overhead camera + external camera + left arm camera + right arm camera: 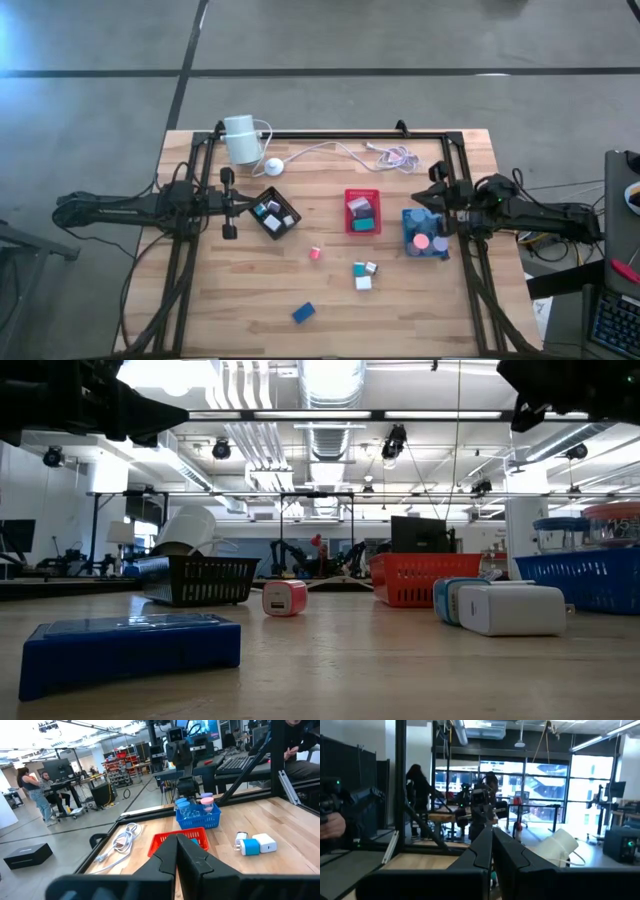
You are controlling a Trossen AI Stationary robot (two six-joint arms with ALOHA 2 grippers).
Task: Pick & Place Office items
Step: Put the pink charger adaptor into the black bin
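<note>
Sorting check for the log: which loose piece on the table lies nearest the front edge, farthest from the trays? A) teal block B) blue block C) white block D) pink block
B: in the high view the blue block lies alone nearest the front edge, well past the pink block and the teal and white pieces.

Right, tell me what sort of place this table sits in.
Most likely a robotics lab or workshop: exposed ceiling ducts, more robot arms on benches beyond the table, and people at computer workstations.
</note>
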